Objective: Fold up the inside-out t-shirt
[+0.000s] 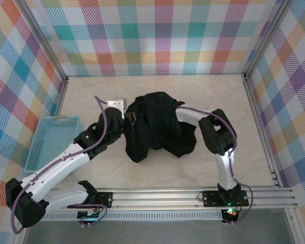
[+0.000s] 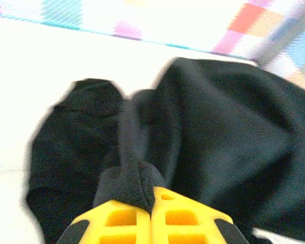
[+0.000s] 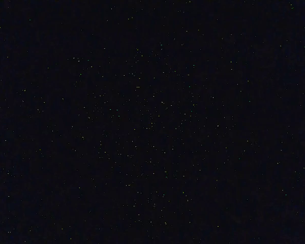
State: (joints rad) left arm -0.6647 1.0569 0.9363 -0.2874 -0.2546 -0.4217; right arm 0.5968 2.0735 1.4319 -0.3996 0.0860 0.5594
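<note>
Yellow left claw (image 2: 151, 201) pinches a ridge of the inside-out t-shirt (image 1: 160, 127), heaped on the counter (image 1: 203, 168); right claw is closed, load unclear. Pulling could slip that thin pinch or twist the heap.

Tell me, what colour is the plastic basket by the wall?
The basket is light blue, seen best in the top external view.

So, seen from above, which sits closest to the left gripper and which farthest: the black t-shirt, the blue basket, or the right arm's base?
1. black t-shirt: mid-table, pinched in the left gripper itself.
2. blue basket: off to the left, beside the side wall.
3. right arm's base: at the near edge on the right, farthest.
</note>
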